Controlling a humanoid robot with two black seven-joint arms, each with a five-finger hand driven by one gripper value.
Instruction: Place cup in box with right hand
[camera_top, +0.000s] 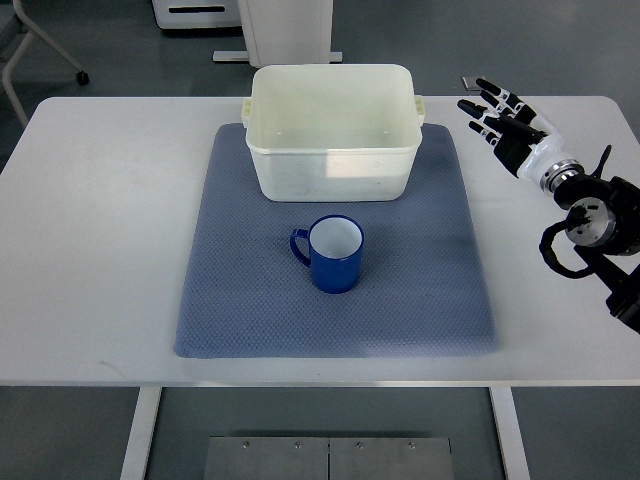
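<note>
A blue cup with a white inside stands upright on a blue-grey mat, its handle pointing left. A cream plastic box sits just behind it at the mat's far edge, open and empty. My right hand hovers over the white table to the right of the box, fingers spread and holding nothing, well away from the cup. Its arm comes in from the right edge. The left arm is out of view.
The white table carries the mat in its middle. A chair leg with a caster and a white cabinet base stand on the floor beyond the far edge.
</note>
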